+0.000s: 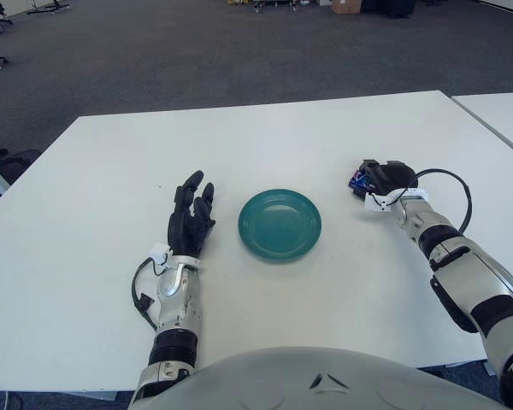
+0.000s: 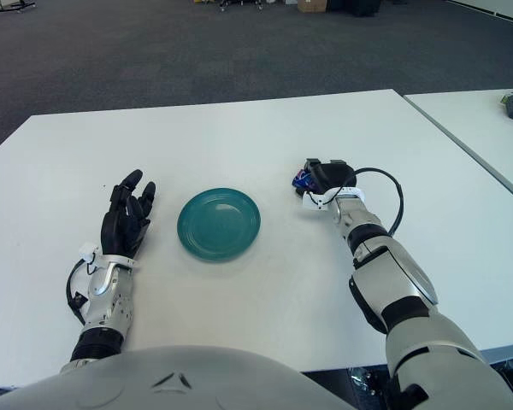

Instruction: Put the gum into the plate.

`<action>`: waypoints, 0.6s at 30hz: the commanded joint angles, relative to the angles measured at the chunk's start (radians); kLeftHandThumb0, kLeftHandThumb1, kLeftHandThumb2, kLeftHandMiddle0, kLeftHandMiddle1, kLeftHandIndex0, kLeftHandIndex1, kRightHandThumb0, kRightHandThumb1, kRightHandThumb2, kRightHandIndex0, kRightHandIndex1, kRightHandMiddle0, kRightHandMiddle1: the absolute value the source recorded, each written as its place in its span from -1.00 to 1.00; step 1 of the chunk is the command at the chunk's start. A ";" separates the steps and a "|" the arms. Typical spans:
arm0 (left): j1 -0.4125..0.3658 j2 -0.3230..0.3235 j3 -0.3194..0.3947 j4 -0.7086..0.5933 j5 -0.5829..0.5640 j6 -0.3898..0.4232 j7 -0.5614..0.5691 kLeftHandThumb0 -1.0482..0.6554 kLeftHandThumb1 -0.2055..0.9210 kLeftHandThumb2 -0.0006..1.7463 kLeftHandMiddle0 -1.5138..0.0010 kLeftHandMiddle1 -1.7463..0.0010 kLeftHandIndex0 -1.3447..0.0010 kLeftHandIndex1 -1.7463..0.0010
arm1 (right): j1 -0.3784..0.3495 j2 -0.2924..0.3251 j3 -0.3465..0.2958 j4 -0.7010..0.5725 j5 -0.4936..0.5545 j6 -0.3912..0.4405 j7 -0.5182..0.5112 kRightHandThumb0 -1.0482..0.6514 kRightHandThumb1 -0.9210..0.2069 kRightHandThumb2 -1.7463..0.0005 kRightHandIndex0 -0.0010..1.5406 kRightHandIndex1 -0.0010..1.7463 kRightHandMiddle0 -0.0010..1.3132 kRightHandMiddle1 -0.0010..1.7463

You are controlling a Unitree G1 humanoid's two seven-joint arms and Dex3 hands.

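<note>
One hand (image 1: 385, 181) around gum (image 1: 357, 180).

A small blue pack, apparently the gum (image 1: 357, 181), sits clasped in the right hand (image 1: 383, 181), right of an empty teal plate (image 1: 280, 225).

Bare table (image 1: 342, 145) between right hand (image 1: 383, 179), plate (image 1: 280, 225).

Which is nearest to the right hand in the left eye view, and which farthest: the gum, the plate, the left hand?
1. Gum: held in the right hand.
2. Plate: table centre, to that hand's left.
3. Left hand: open, left of the plate.
</note>
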 commanded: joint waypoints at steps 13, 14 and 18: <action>0.036 0.000 0.009 0.045 0.008 -0.002 0.007 -0.68 1.00 -0.12 0.57 0.99 1.00 0.22 | 0.054 0.016 -0.002 0.033 0.028 -0.020 0.061 -0.24 -0.44 -0.09 0.03 1.00 -0.39 1.00; 0.036 -0.001 0.010 0.045 0.008 -0.001 0.007 -0.68 1.00 -0.12 0.57 0.99 1.00 0.22 | 0.052 0.015 -0.003 0.032 0.030 -0.021 0.062 -0.24 -0.44 -0.08 0.03 1.00 -0.40 1.00; 0.035 -0.002 0.010 0.042 0.007 0.004 0.008 -0.68 1.00 -0.12 0.56 0.99 1.00 0.22 | 0.024 -0.001 -0.016 0.004 0.043 -0.019 0.085 -0.24 -0.47 -0.06 0.02 1.00 -0.41 1.00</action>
